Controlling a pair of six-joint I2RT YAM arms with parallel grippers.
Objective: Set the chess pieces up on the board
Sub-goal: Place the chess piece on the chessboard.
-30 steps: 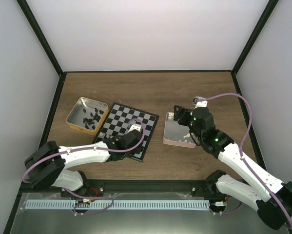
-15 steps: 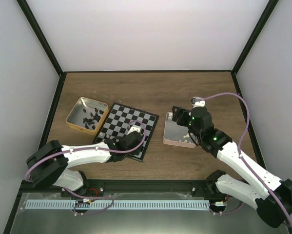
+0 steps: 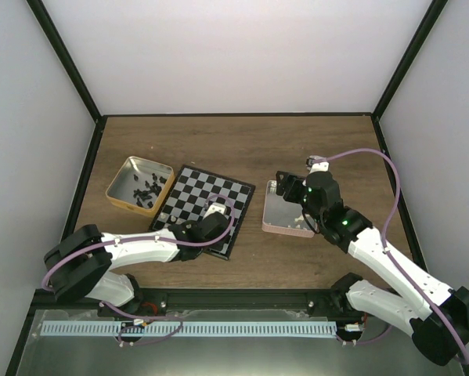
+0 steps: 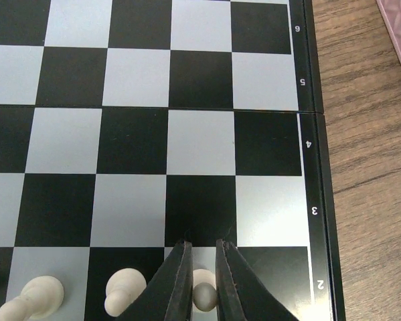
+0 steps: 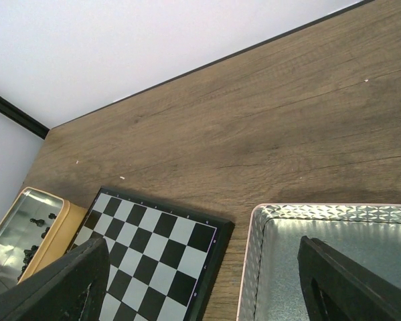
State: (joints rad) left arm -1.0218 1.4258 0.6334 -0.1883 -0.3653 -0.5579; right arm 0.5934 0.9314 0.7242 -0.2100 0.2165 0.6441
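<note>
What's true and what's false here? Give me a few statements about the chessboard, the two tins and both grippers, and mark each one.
1. The left gripper is shut on a small cream-white chess piece. True.
2. The right gripper is shut. False: it is open, over the pink-rimmed metal tin.
3. The tiny black chess pieces stand on the black and pale grey chequered chessboard. False: they lie in the yellow metal tin.
4. Two more cream-white pieces stand beside the held one. True.
</note>
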